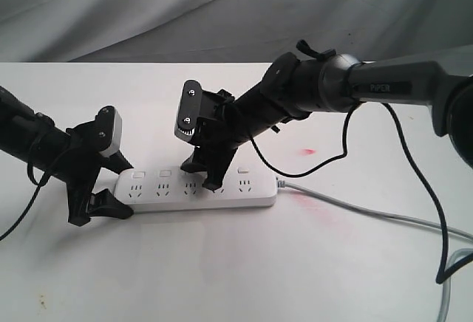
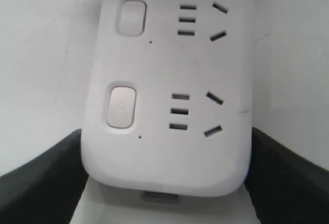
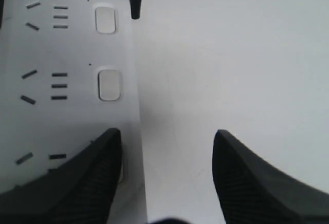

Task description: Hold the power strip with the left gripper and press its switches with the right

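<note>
The white power strip (image 1: 222,198) lies flat on the table, its grey cable (image 1: 347,207) running off to the right. My left gripper (image 1: 129,189) is shut on the strip's left end, one black finger against each long side (image 2: 51,175). Two switches (image 2: 121,106) show just beyond that end. My right gripper (image 1: 203,176) stands open over the strip's middle. One of its fingers (image 3: 97,167) lies over the strip's button edge and mostly hides a switch. Its other finger (image 3: 241,172) hangs over bare table behind the strip. One more switch shows past the fingers.
A faint red stain (image 1: 307,151) marks the white table (image 1: 222,278) right of the strip. The right arm's black cable (image 1: 421,182) loops down at the right. Grey cloth (image 1: 148,12) hangs behind the table's far edge.
</note>
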Motion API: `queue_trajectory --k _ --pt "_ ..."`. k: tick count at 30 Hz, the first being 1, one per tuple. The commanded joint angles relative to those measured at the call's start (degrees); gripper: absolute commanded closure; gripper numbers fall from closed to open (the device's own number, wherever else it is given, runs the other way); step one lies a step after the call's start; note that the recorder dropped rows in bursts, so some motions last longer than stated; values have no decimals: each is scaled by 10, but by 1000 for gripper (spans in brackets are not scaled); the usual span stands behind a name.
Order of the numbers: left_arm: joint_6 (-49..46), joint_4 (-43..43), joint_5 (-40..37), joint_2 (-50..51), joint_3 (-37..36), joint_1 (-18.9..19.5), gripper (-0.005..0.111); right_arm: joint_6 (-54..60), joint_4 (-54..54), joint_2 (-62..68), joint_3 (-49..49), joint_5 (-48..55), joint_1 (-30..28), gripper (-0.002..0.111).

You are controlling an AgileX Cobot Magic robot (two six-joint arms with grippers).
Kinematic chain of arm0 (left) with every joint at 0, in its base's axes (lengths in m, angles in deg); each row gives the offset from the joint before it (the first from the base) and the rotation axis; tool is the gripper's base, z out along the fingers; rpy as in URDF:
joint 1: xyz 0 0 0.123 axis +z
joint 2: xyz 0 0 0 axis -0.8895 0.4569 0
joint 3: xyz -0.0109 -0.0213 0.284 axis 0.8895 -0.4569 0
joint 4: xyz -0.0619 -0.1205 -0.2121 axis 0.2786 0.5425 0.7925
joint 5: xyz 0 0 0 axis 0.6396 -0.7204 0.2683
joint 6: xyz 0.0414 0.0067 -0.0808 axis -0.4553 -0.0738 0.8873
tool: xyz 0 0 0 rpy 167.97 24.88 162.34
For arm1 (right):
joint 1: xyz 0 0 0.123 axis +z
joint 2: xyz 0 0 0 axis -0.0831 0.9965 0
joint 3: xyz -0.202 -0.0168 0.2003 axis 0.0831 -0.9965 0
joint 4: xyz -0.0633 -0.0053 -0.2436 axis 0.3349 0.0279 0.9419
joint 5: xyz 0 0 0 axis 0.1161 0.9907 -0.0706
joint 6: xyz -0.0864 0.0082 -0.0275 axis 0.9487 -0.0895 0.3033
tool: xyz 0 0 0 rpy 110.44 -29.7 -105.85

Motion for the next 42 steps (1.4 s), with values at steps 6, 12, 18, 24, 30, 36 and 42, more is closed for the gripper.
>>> queue_trajectory --k 6,12,18,24,30,36,42 --pt "-3 3 -1 0 3 -3 37 3 19 21 -5 19 2 57" --pt "-3 3 -1 0 3 -3 37 3 33 21 -5 19 -4 57" --pt "-3 3 -1 0 3 -3 37 -1 41 23 -5 19 -9 57" --pt "-3 3 -1 0 3 -3 37 -2 41 33 -5 24 -9 57" --pt "-3 3 -1 0 3 -3 37 -2 42 36 -7 22 -11 57" --pt "-3 3 -1 0 3 -3 37 -2 42 36 -20 22 -24 57" --pt "-3 3 -1 0 3 -3 37 -2 41 41 -25 19 -24 57"
